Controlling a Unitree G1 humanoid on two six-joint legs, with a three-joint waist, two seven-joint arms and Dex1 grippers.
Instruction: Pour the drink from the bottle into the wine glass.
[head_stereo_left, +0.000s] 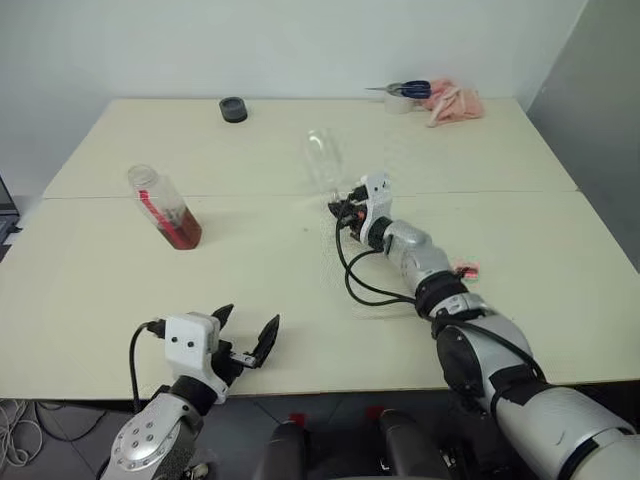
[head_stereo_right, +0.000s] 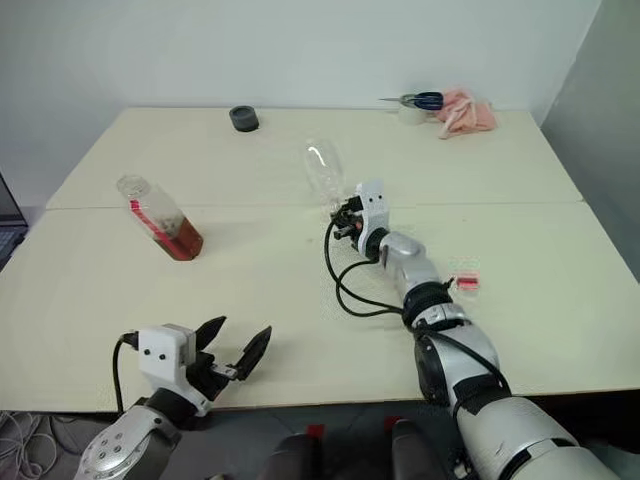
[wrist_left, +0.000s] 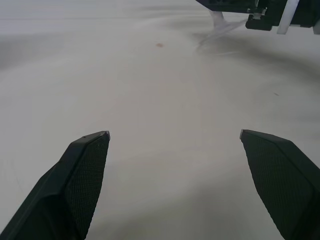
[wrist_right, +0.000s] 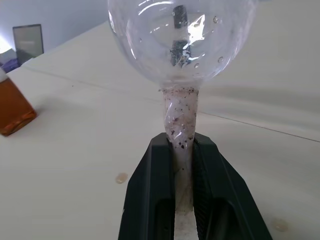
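The wine glass (head_stereo_left: 322, 160) is clear and stemmed; its bowl (wrist_right: 180, 35) holds no drink. My right gripper (head_stereo_left: 345, 210) is shut on its stem (wrist_right: 179, 117) near the middle of the table, with the black fingers (wrist_right: 152, 190) pressed on both sides. The foot is hidden by the gripper. The bottle (head_stereo_left: 165, 208) stands to the left, clear plastic with a red-and-white label strip, uncapped, with the amber drink (head_stereo_left: 183, 233) in its lower part. It also shows as an orange block, the bottle (wrist_right: 12, 107). My left gripper (head_stereo_left: 250, 335) is open near the front edge, holding nothing.
A black round object (head_stereo_left: 233, 109) lies at the table's far edge. Blue-handled scissors (head_stereo_left: 410, 90) and a pink cloth (head_stereo_left: 455, 102) sit at the far right. A small red-and-white piece (head_stereo_left: 465, 269) lies right of my right forearm. A seam (head_stereo_left: 250, 196) crosses the table.
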